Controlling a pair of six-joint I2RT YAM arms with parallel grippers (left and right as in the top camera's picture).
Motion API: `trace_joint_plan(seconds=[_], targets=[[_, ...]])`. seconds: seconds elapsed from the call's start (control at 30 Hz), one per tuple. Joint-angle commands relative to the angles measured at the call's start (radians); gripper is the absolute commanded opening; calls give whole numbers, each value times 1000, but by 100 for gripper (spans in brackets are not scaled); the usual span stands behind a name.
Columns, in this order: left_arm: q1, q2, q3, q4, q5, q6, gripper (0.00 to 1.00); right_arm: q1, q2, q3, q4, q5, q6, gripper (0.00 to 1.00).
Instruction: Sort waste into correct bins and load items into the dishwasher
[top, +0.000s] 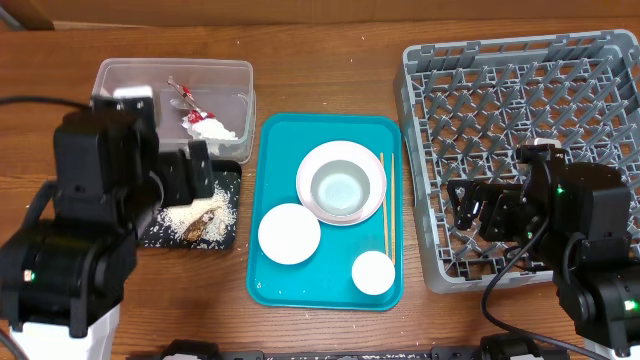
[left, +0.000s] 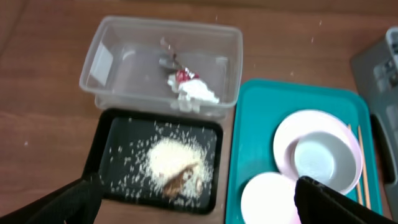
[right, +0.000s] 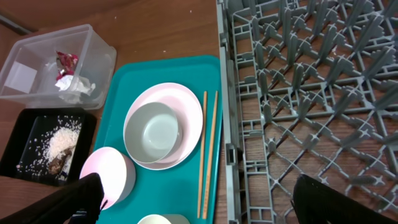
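The clear tub (top: 130, 80) holds the white napkin (top: 215, 130) and red wrapper (top: 190, 115). The black tray (top: 228, 180) in front of it holds rice (top: 185, 212) and brown scraps (top: 200, 228). A white bowl (top: 340, 188) sits on a pale pink plate (top: 310, 165). A pink bowl (top: 289, 234), a small cup (top: 372, 272) and two chopsticks (top: 386, 205) lie beside them. The grey dish rack (top: 520, 100) stands at the right. My left gripper (left: 196, 199) is open and empty above the black tray. My right gripper (right: 199, 199) is open and empty over the rack's left edge.
The dishes lie on a teal serving tray (top: 275, 150) in the middle of the wooden table. The rack's upright pegs (right: 298, 93) stand close under the right arm. Bare wood (top: 330, 60) shows behind the teal tray.
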Motion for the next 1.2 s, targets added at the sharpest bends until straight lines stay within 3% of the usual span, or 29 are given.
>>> trace_joint_plan(seconds=[0.0,0.53,0.8,1.0,1.17], targets=[[-3,0,-3,-30,19,16,100,-2,0,23,7,22,-7,100],[-11,49,-5,-42,18,16,100,-2,57,23,3,22,-7,100],[-24,-46,-13,-31,-14,30,100,-2,131,23,3,21,-7,100],[-24,-269,-283,348,3,31,100,-2,206,23,3,21,-8,100],[-23,-561,-708,706,28,31,100,-2,283,23,4,22,-7,100]])
